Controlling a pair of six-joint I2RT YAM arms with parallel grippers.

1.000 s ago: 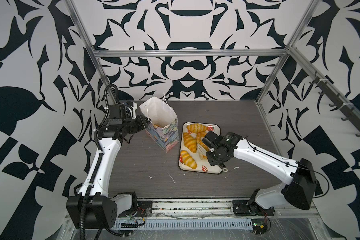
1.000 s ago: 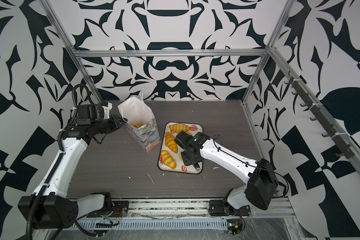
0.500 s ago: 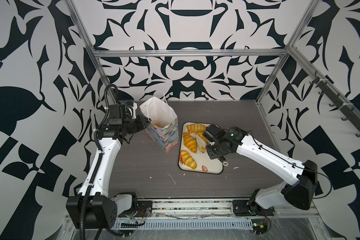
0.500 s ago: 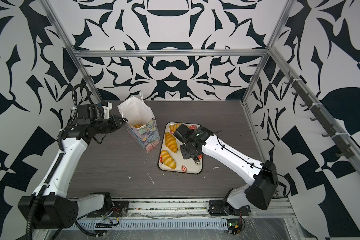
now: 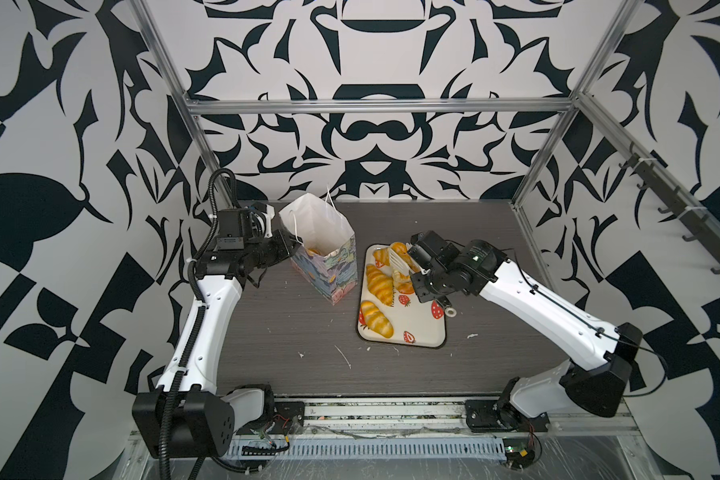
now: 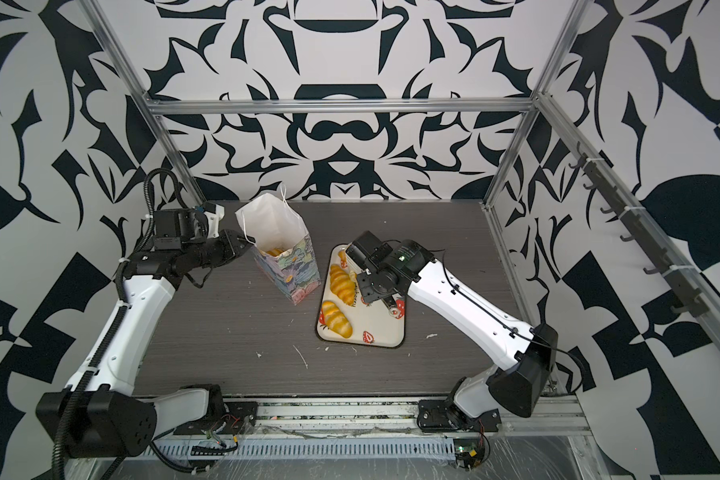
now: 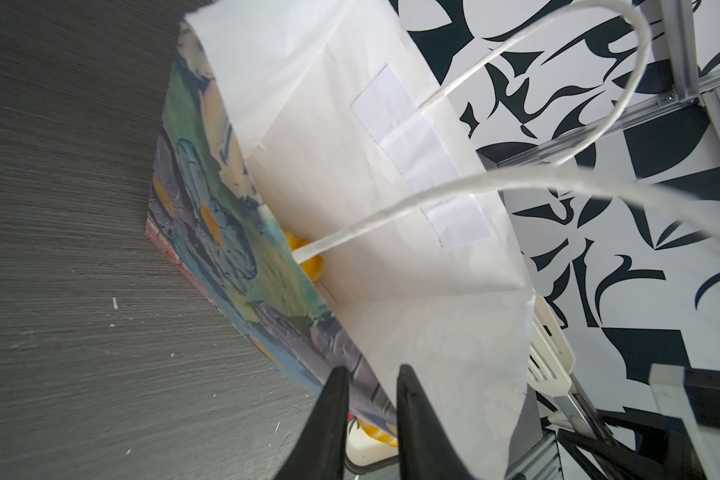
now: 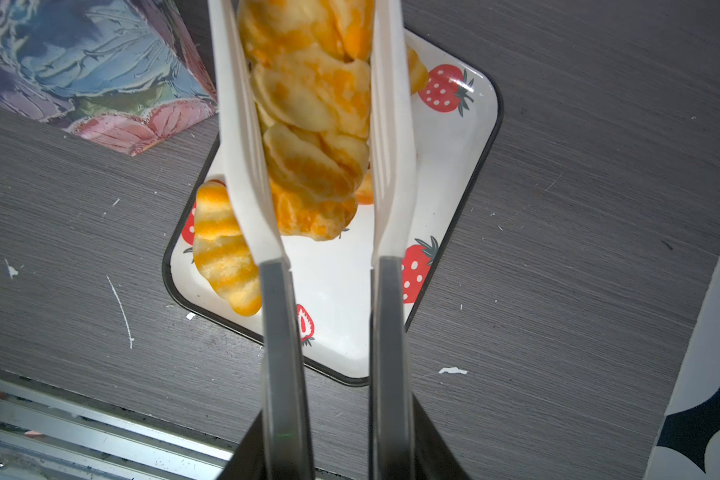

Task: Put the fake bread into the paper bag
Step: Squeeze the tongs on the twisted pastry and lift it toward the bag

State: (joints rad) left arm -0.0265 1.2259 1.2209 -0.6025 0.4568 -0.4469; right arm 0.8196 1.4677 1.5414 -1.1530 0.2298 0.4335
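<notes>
The paper bag (image 5: 332, 272) stands upright at the back left of the table, and a golden fake bread (image 5: 313, 251) shows in its bottom. My left gripper (image 7: 371, 386) is part open at the bag's rim, its black fingers apart. My right gripper (image 8: 337, 436) is shut on white tongs (image 8: 242, 158), whose blades clamp a long plaited fake bread (image 8: 312, 137) above the strawberry tray (image 5: 422, 328). Four more pastries lie on the tray, one of them a croissant (image 5: 376, 319) near its front. In both top views the right gripper (image 5: 418, 255) hovers over the tray's far end.
White scraps (image 5: 344, 356) lie on the dark table in front of the tray. Aluminium frame posts (image 5: 541, 158) and patterned walls close in the back and sides. A rail of hooks (image 5: 682, 224) runs along the right wall. The bag's cord handle (image 7: 474, 183) loops across the left wrist view.
The right arm has drawn back from the tray's near right part toward its far end and risen, carrying the tongs and the clamped bread. The left arm and the bag have not moved.
</notes>
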